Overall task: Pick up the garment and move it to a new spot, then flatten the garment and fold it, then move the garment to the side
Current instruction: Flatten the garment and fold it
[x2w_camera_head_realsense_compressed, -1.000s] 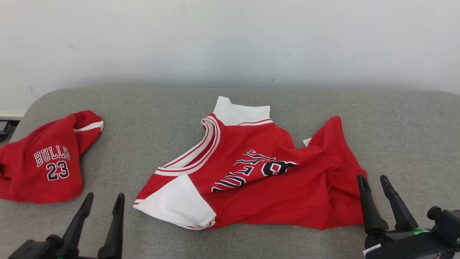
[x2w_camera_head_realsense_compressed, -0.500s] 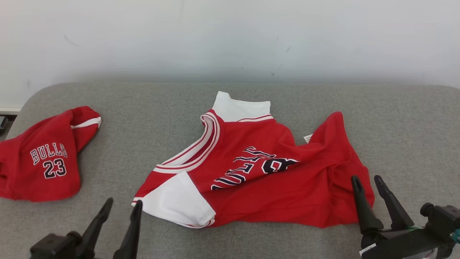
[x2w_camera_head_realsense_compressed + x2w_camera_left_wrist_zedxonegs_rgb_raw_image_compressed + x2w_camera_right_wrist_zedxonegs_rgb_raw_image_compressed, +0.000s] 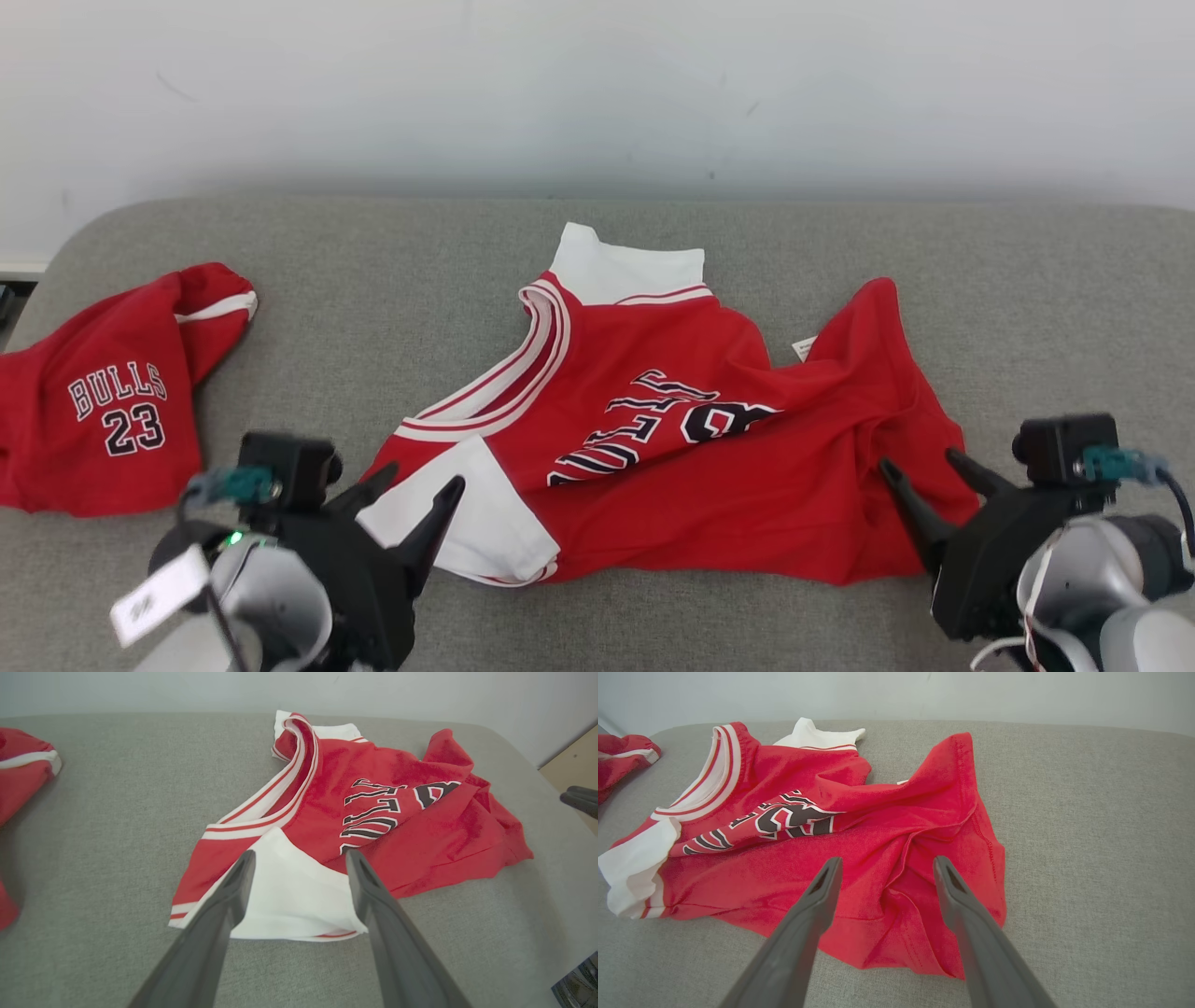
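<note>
Crumpled red garment (image 3: 709, 467) near the middle of a grey cloth-covered counter (image 3: 373, 280). Lies with the collar toward the left, lettering slanted and partly lost in folds. Left gripper (image 3: 425, 478) by the near edge, fingers spread and empty, tips over the white sleeve (image 3: 467, 523). Right gripper (image 3: 919, 459) likewise spread and empty, tips over the bunched red hem (image 3: 896, 411) at the garment's right end. Contact with the cloth on either side unclear from these angles, possibly none yet. Second red piece (image 3: 103, 411), marked BULLS 23, at the counter's left edge, well apart from the garment.

Likely risks in the pickup, as a judgement:
- Pinching only the top layer of the sleeve, leaving the body to sag and twist on lifting.
- Closing on several stacked folds at the hem, locking wrinkles in and making flattening harder.
- Digging a fingertip into the soft counter cover and snagging it together with the cloth.
- Lifting unevenly and pulling one end free.
- Carrying too far toward the left edge and tangling with the second red piece.
</note>
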